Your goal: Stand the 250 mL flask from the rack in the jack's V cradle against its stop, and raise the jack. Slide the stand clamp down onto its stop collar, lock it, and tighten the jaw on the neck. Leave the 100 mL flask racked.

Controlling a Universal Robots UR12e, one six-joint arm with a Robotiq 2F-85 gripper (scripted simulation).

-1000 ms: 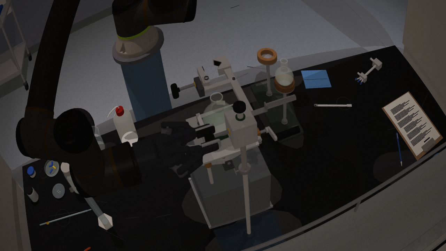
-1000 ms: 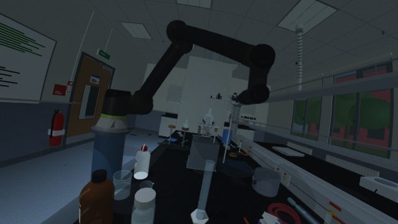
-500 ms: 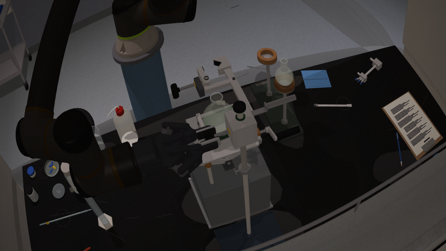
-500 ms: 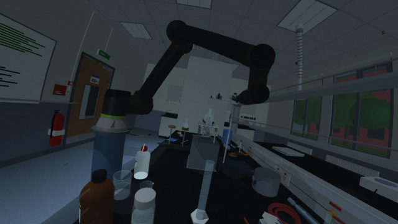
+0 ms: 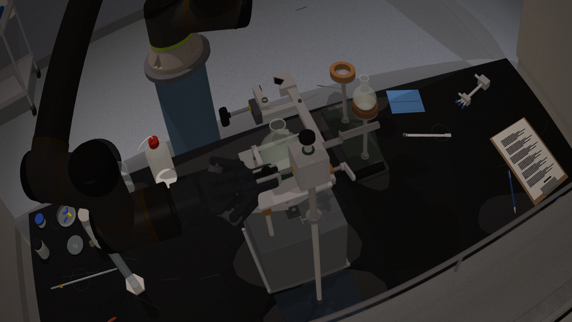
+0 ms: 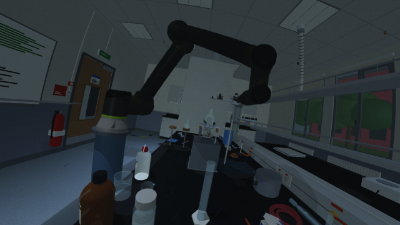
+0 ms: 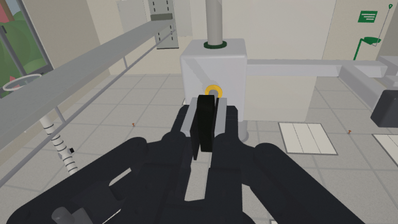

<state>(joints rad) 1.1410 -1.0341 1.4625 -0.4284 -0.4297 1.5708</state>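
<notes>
My gripper (image 5: 267, 176) (image 7: 207, 101) reaches in level from the left, and its two pale finger pads sit on either side of the black lock knob (image 7: 205, 122) of the stand clamp's grey block (image 5: 309, 165) (image 7: 213, 75). The block sits on the vertical stand rod (image 5: 316, 244), with the stop collar (image 5: 312, 216) lower on the rod. The 250 mL flask (image 5: 278, 141) stands on the raised jack (image 5: 296, 240) behind the block. The clamp's jaw arm (image 5: 298, 105) passes beside the flask's neck. The 100 mL flask (image 5: 364, 98) sits in a cork ring on the rack (image 5: 354, 136).
The stand rod and clamp arm crowd the space right of my fingers. A wash bottle (image 5: 159, 160) stands to the left by the arm's blue pedestal (image 5: 188, 108). A graduated cylinder (image 5: 120, 264) and small jars lie near the left edge. A clipboard (image 5: 528, 159) lies far right.
</notes>
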